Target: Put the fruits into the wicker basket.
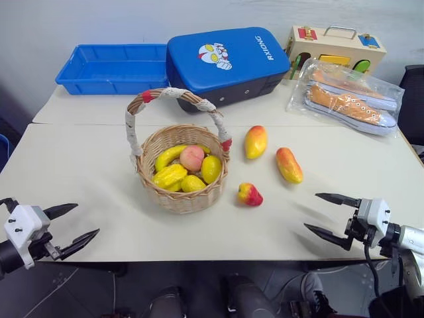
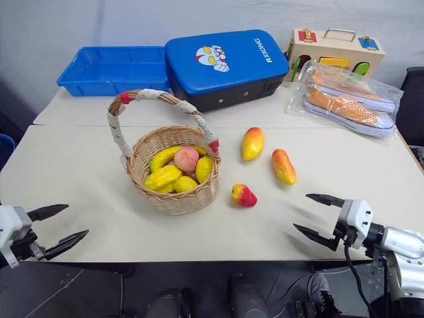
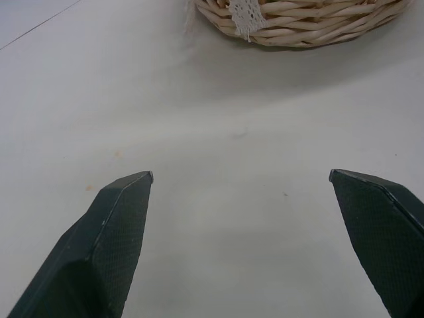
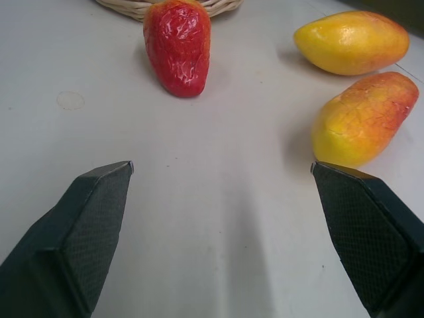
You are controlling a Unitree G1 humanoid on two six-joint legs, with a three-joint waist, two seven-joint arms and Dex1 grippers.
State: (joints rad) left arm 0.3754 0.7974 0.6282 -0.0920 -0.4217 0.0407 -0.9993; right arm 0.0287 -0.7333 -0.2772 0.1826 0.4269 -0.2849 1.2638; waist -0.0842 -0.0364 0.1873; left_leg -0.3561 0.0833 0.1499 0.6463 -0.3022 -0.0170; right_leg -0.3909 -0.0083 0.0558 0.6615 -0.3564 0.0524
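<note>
Both grippers hover at the table's (image 1: pixel 99 199) near edge — the left gripper (image 1: pixel 78 224) and right gripper (image 1: pixel 326 213) each spread wide, holding nothing. Just beyond the right one lies the small red-and-yellow fruit (image 1: pixel 250 194), close beside the wicker basket (image 1: pixel 182 193), which already holds yellow fruit and a peach. Farther back, to the basket's right, two mangoes (image 1: pixel 256 141) (image 1: pixel 289 164) rest on the tabletop — outside the basket.

The wicker basket (image 1: pixel 182 173) stands mid-table (image 1: pixel 79 172). Right of it lie 2 mangoes (image 1: pixel 256 142) (image 1: pixel 289 165), well apart from it; a smaller fruit (image 1: pixel 250 194) lies just beside its near right. Behind: tray (image 1: pixel 109 67), case (image 1: pixel 225 63), bagged shoes (image 1: pixel 348 99).
</note>
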